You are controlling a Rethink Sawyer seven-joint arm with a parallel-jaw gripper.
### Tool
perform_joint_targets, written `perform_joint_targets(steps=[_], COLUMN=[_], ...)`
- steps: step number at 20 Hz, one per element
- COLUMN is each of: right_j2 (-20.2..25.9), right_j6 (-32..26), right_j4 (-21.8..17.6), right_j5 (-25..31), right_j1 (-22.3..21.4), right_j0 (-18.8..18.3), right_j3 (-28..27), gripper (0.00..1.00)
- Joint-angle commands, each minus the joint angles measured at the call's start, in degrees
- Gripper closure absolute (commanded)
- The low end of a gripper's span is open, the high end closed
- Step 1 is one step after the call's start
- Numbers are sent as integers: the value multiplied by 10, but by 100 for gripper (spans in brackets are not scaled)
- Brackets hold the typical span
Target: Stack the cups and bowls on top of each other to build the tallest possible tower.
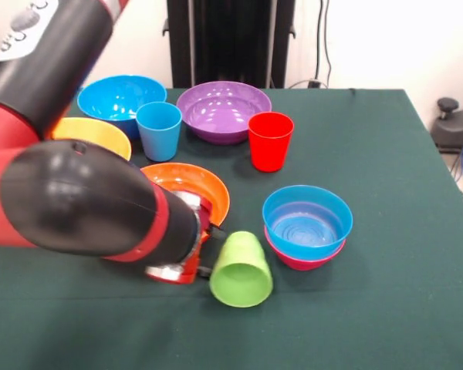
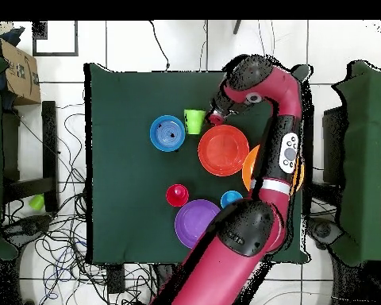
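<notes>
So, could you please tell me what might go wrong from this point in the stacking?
1. The green cup lies tipped on its side at the gripper; a round cup could roll away or slip from a grasp.
2. The red-orange bowl sits right behind the gripper, so the arm may knock it when lifting.
3. The small blue bowl rests nested in the magenta bowl; a cup set on top might wobble.

Dark green table cloth (image 1: pixel 386 154). Lime green cup (image 1: pixel 241 271), red cup (image 1: pixel 270 140), light blue cup (image 1: pixel 159 129). Purple bowl (image 1: pixel 222 109); small blue bowl (image 1: pixel 307 220) over what looks magenta (image 1: pixel 301 260).
</notes>
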Motion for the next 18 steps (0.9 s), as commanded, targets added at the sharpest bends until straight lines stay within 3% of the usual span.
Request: perform_joint_targets(steps=[1, 7, 18], right_j2=[57, 57, 23], right_j6=[-70, -68, -50], right_j4=[-36, -38, -18], right_j5=[-21, -36, -3], right_j1=[24, 28, -15], right_j0=[20, 15, 4], right_j3=[-27, -20, 12], gripper=[0, 0, 0])
